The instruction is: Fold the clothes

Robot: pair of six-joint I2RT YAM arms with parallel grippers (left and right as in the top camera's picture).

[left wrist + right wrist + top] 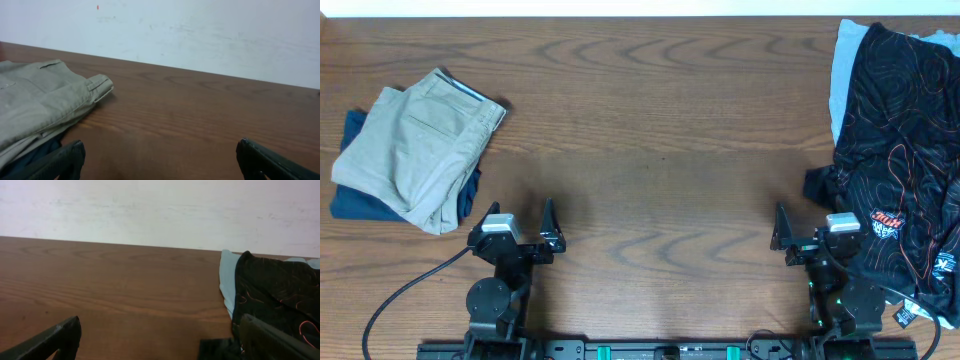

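If going for black printed garment [900, 130]: limp, light, slidey, so pinch near edge. Left gripper [515, 225], right gripper [815, 235] spread, empty.

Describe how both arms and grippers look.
Both arms are matte black. The left gripper and right gripper each have a pale grey block and two pointed black fingers. A black cable loops from the left arm; green lights dot the right base.

The brown wooden surface [660, 140] has wavy grain. On its left side lies a dark blue cloth [350, 200], with folded tan shorts [415, 150] on top. On its right side lies a pale blue cloth [845, 70], with a black cloth [905, 130] partly over it.
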